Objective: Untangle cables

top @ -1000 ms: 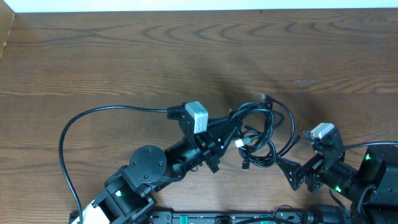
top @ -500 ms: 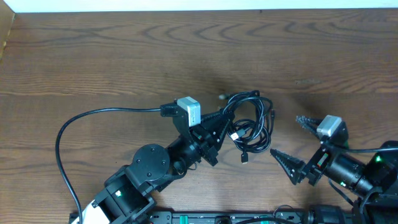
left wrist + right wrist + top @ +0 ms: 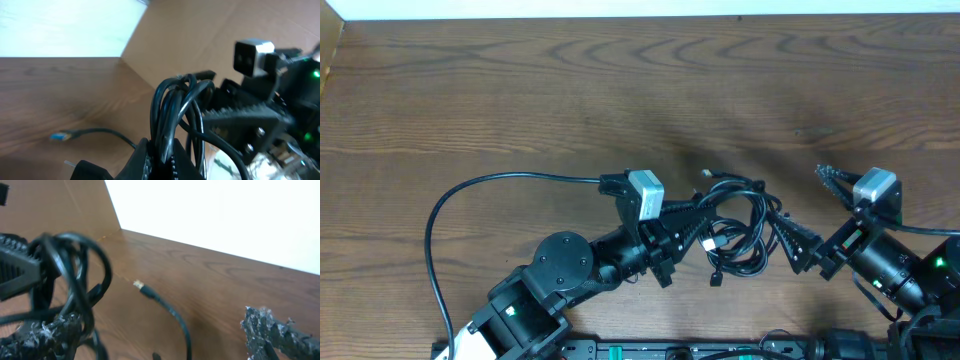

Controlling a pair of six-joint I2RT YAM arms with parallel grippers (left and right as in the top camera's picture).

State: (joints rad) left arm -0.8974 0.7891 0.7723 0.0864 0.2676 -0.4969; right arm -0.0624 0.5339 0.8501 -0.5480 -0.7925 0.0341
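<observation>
- The left gripper [image 3: 698, 213] is clenching its fingers on the cables [image 3: 740, 225], a bunch of thin black cords that is held in the air well above the wooden table [image 3: 520, 80], between the two arms.
- In the left wrist view, several loops of the cables [image 3: 172, 115] are rising in an arch out of the closed left gripper [image 3: 152, 160], packed tightly side by side.
- The right gripper [image 3: 798, 195] is standing just to the right of the bundle with its jaws spread wide and grasping nothing.
- Its lower finger [image 3: 795, 240] is pointing into the right edge of the loops, while the upper finger [image 3: 835, 178] is hanging clear of them over bare wood.
- In the right wrist view, the cables [image 3: 75, 280] are crowding against the serrated left-hand finger [image 3: 45, 332]; whether any cord is actually resting on it cannot be told through the blur.
- The other finger [image 3: 270, 330] is standing well apart at the far side of that picture.
- One loose cord end is trailing away from the bunch above the table, and its small metal plug [image 3: 138, 285] is sticking out in the air.
- In the left wrist view, the same plug [image 3: 60, 136], with a blue tip, is sticking out in the air, apart from the loops.
- A thicker black arm cable [image 3: 430, 230] is arcing across the table from the left arm's wrist.
</observation>
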